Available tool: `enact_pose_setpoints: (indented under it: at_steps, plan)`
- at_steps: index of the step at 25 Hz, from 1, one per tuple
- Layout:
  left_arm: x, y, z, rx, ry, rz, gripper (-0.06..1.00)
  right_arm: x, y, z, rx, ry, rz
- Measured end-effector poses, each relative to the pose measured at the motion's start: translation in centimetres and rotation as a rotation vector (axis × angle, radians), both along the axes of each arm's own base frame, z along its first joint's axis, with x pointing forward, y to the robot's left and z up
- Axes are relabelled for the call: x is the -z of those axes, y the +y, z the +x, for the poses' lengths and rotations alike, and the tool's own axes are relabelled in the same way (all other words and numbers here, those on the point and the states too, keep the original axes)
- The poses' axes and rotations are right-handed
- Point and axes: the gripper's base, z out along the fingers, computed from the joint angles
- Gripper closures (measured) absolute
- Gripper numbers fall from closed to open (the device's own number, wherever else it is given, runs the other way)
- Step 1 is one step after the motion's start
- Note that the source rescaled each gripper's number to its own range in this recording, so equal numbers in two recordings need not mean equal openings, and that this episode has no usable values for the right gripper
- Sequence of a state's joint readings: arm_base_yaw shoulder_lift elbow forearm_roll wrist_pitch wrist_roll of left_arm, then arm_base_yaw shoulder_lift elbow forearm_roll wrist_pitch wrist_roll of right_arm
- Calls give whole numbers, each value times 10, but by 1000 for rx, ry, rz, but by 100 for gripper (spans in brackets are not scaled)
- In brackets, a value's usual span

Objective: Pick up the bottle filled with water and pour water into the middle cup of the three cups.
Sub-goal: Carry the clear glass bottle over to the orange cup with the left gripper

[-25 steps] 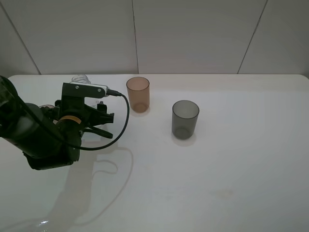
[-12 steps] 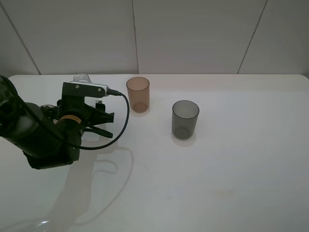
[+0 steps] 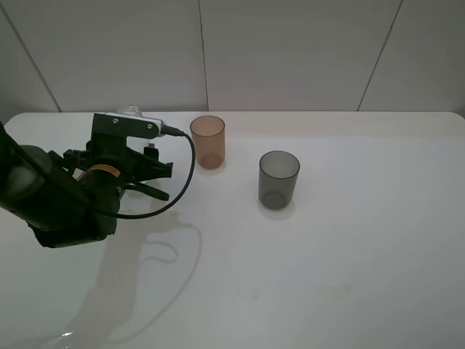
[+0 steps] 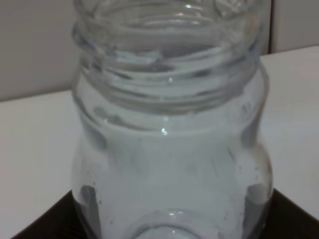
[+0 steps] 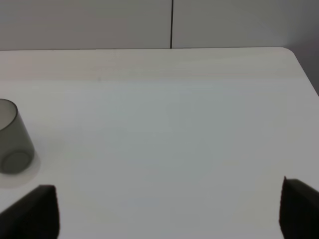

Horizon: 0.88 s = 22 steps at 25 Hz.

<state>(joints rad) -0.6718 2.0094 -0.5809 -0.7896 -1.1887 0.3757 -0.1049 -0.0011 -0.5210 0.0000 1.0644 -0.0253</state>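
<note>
Gripping the bottle (image 4: 169, 149) at far left, the left fingers (image 4: 299, 224) make the pickup; no pouring into the amber cup (image 3: 208, 142) yet; right fingers (image 5: 35, 214) hang spread, empty.

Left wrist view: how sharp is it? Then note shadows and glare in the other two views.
Left wrist view: the bottle fills the frame, soft-focused, small glints on its neck. Exterior high view: sharp; the left arm casts a soft shadow on the table, with glare at the near left corner. Right wrist view: even light, faint shadow beside the grey cup.
</note>
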Motion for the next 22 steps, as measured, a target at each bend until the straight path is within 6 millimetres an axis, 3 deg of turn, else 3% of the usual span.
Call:
enact_pose_setpoints:
  at_steps: [7,12,16,22]
  plan:
    - [-64,0,-1,37,-136,41,94,0,0,0,0,0,0]
    - [-97,-5,-3,120,-96,153,94,0,0,0,0,0,0]
    - [-108,-13,-4,250,-14,289,94,0,0,0,0,0,0]
    - [-102,-23,-8,424,97,478,94,0,0,0,0,0,0]
